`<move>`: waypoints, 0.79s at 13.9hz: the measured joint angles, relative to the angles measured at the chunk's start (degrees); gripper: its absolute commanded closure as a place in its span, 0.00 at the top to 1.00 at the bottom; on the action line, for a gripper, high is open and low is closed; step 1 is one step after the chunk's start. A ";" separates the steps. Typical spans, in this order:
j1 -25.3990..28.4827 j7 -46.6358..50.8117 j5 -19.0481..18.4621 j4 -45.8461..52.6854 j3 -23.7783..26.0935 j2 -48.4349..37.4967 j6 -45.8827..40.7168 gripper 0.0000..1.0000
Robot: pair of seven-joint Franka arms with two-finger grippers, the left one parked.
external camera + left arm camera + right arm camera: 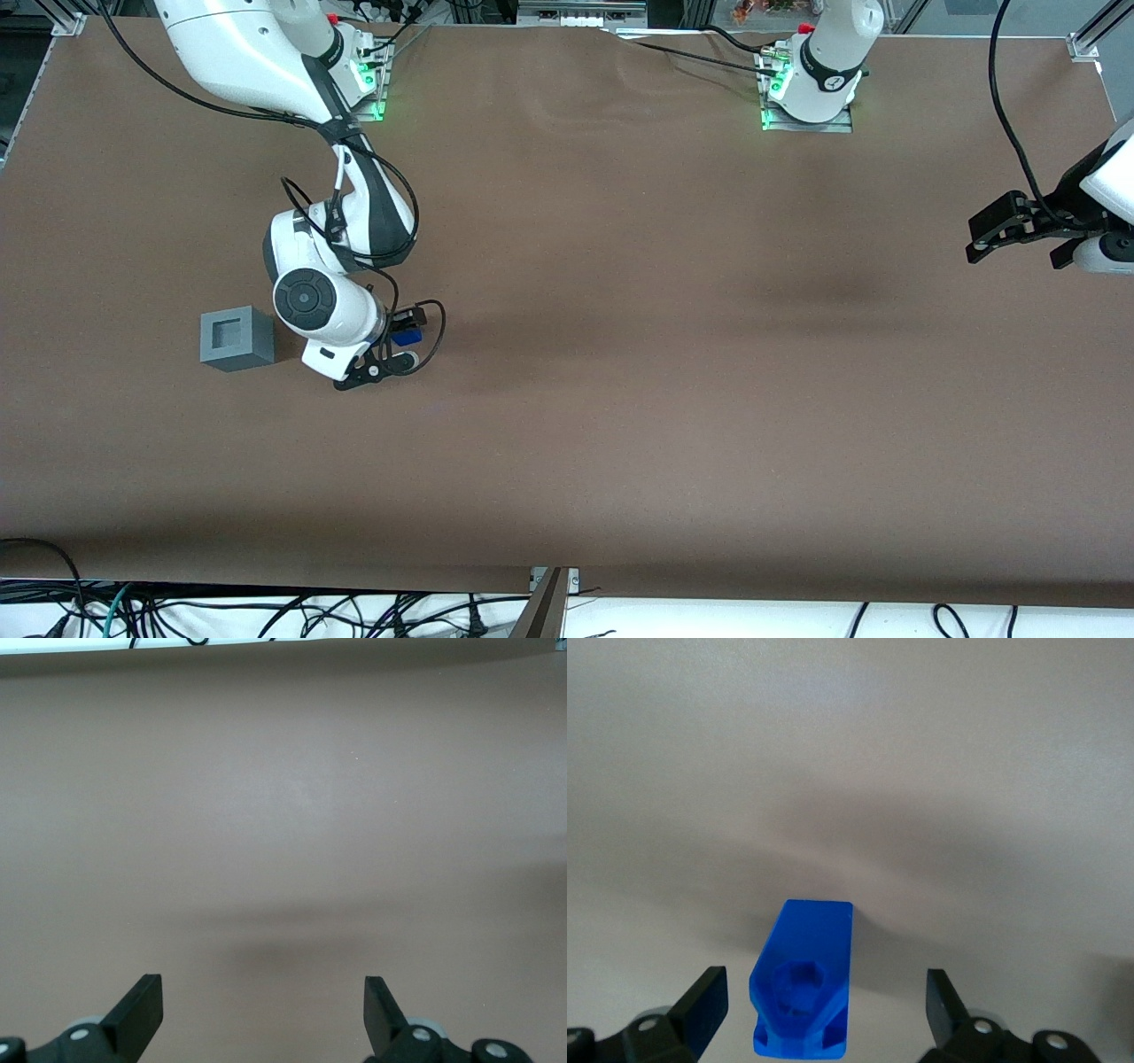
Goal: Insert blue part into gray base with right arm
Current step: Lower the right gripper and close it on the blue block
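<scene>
The blue part (803, 979) stands on the brown table between my right gripper's open fingers, touching neither; gaps show on both sides. In the front view the blue part (407, 337) shows just under the right arm's wrist, with the right gripper (400, 335) low over it. The gray base (236, 338), a light-gray cube with a square recess in its top, stands on the table beside the arm's round joint cap (305, 299), toward the working arm's end. My right gripper (824, 1003) is open and holds nothing.
The brown table mat (620, 354) stretches wide toward the parked arm's end. Black cables loop beside the wrist (430, 332). The table's front edge (567, 589) has cables hanging below it.
</scene>
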 measured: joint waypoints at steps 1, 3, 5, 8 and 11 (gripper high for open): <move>0.00 0.00 0.00 -0.28 0.00 0.00 0.00 0.99; 0.04 0.00 0.01 -0.96 0.00 0.00 0.00 0.99; 0.06 0.00 0.01 -1.50 0.00 0.00 0.00 0.93; 0.11 0.01 0.01 -1.83 0.01 0.00 0.02 0.70; 0.49 0.03 0.05 -1.83 0.12 0.00 0.03 0.53</move>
